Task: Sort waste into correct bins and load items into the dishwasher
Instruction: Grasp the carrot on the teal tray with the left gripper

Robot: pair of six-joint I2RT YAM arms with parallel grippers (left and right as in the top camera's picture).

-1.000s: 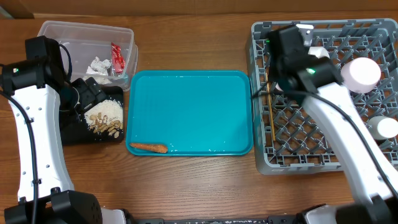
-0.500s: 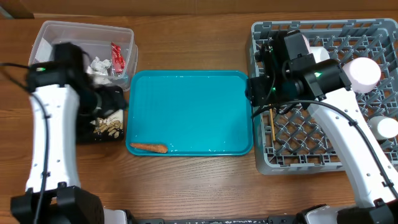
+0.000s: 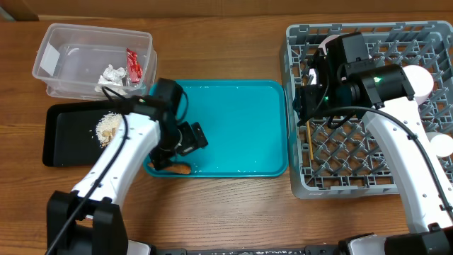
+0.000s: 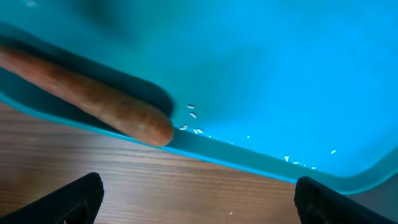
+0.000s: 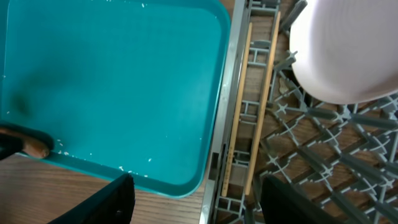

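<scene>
An orange carrot (image 4: pixel 93 102) lies in the front left corner of the teal tray (image 3: pixel 233 120), against its rim. My left gripper (image 4: pixel 199 202) hangs open just above it, over the tray's corner, holding nothing; from overhead the left gripper (image 3: pixel 168 161) partly hides the carrot (image 3: pixel 181 169). My right gripper (image 5: pixel 199 199) is open and empty above the left edge of the grey dish rack (image 3: pixel 368 177). Two chopsticks (image 5: pixel 261 106) lie in the rack's left channel. A white bowl (image 5: pixel 342 50) stands beside them.
The clear tub (image 3: pixel 78 53) at the back left holds a red wrapper (image 3: pixel 132 65) and tissues (image 3: pixel 113 74). The black tray (image 3: pixel 67 142) holds rice (image 3: pixel 107 127). A small white cup (image 3: pixel 440 145) sits at the rack's right edge.
My left arm has swung from the black tray to the teal tray's front left corner, over the carrot. The right gripper has opened wider and shifted toward the front over the rack.
</scene>
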